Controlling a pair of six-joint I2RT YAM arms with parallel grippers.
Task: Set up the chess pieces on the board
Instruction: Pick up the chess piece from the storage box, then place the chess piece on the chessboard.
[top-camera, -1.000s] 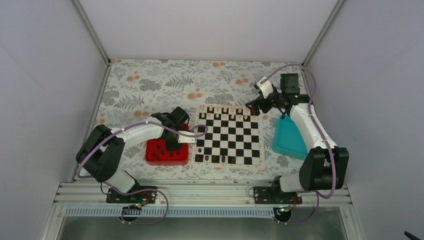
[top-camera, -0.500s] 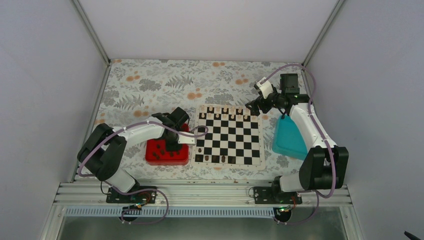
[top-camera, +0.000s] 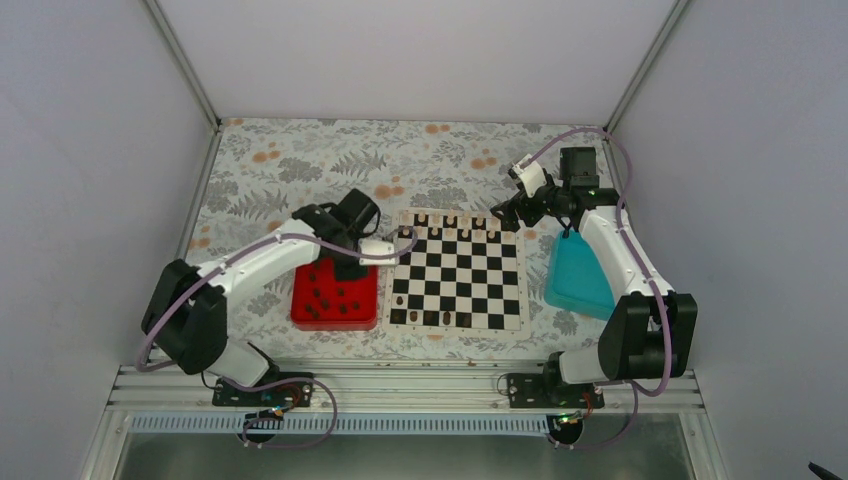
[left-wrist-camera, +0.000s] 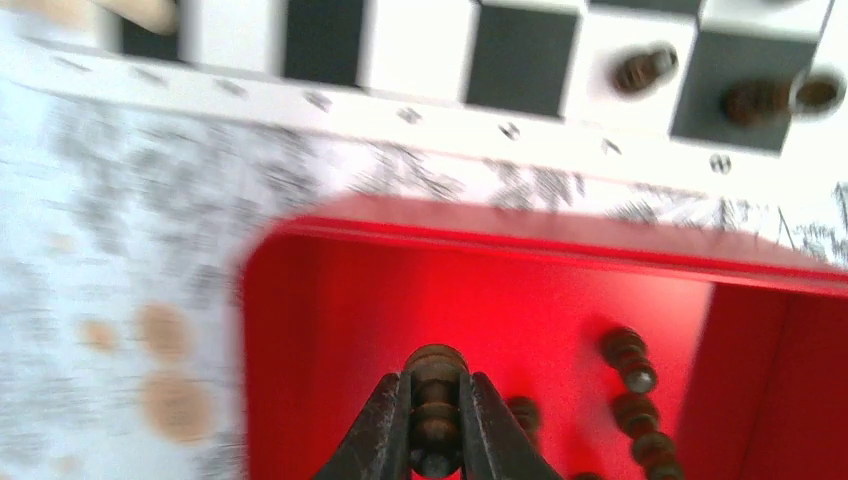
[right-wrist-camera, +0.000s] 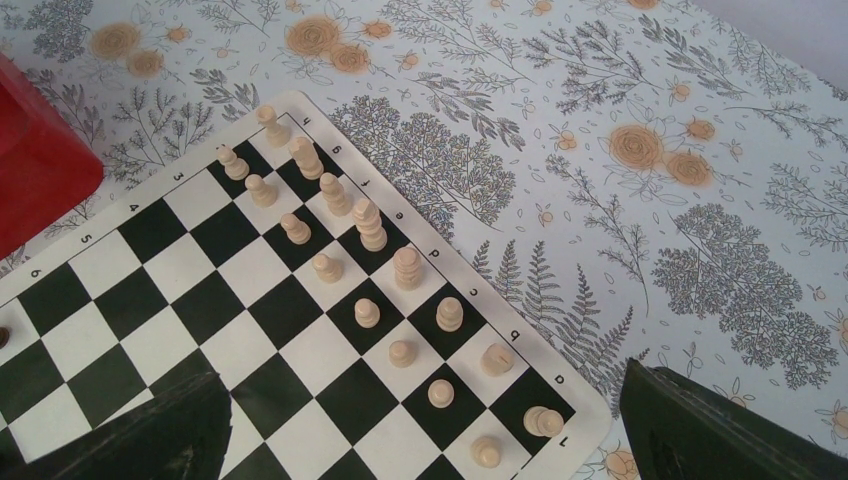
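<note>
Left fingers (left-wrist-camera: 385, 425) pinching dark chess piece (left-wrist-camera: 436, 400) over red tray (left-wrist-camera: 330, 300). Right fingers (right-wrist-camera: 120, 430) spread wide, empty, by far corner of board (top-camera: 460, 270). Pale pieces (right-wrist-camera: 370, 225) all lined up; handful of dark pieces (top-camera: 430, 318) on near rank, most left in tray.

Board (top-camera: 458, 270) middle open, pale pieces (right-wrist-camera: 327, 266) crowd far rows, dark pieces (left-wrist-camera: 645, 68) nearside, seemingly

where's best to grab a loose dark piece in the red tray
Pinch the dark piece across its ridged middle, coming straight down from above. It seems to stand upright on the red tray floor, with bare floor along both sides for the fingers.
</note>
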